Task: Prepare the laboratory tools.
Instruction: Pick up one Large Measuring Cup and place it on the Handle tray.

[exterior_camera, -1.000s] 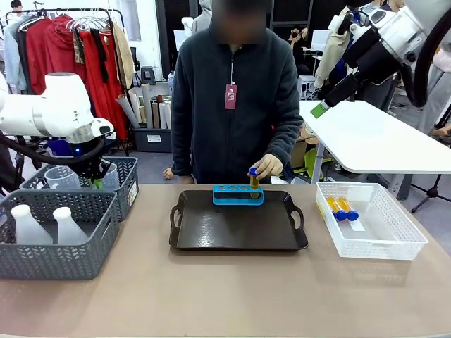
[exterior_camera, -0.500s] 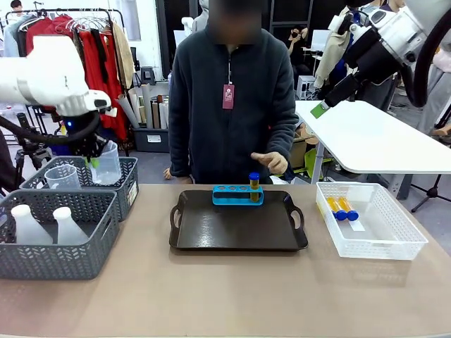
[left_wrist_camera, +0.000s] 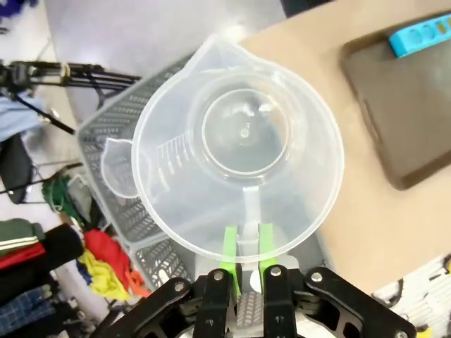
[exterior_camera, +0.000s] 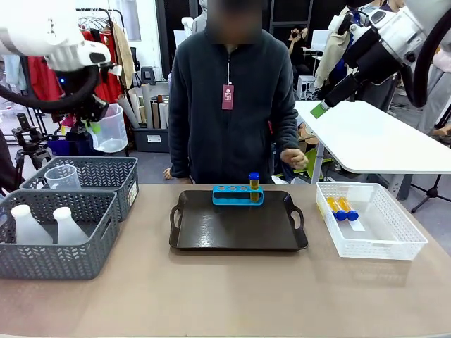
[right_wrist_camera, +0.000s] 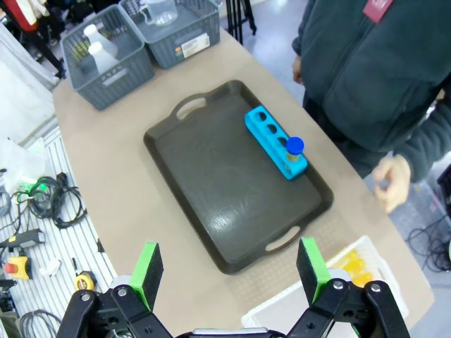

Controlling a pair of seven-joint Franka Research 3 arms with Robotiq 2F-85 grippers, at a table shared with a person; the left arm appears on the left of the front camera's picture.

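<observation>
High above the grey baskets (exterior_camera: 106, 173), a clear jug (left_wrist_camera: 239, 151) tight in the left pincer (left_wrist_camera: 246, 241); right pincer (right_wrist_camera: 229, 260) wide open.

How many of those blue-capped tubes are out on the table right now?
3. One tube stands in the blue rack on the tray; two lie in the white mesh basket. Others could be hidden.

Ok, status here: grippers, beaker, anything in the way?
Left gripper shut on clear plastic measuring beaker, by its handle, high above grey plastic basket. Right gripper open, raised. Dark tray mostly bare; person's hand clear of it.
</observation>
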